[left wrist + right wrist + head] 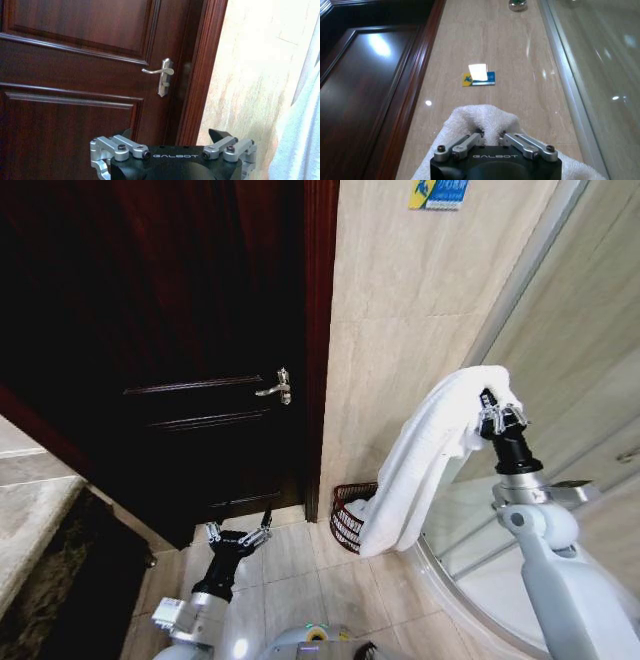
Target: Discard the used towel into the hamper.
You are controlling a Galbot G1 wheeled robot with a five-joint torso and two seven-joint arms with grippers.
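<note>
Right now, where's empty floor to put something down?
Bare tiles lie between the left gripper and the hamper. It is crowded by the hamper, where the towel, held by the right gripper, hangs beside the glass.

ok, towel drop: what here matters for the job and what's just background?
Job:
towel, white, draped from the right gripper, jaws shut on it
hamper, on the floor by the wall, partly behind the towel's hanging end

Background:
left gripper, low, jaws open, idle
door
door handle
wall sticker
shower glass
</note>
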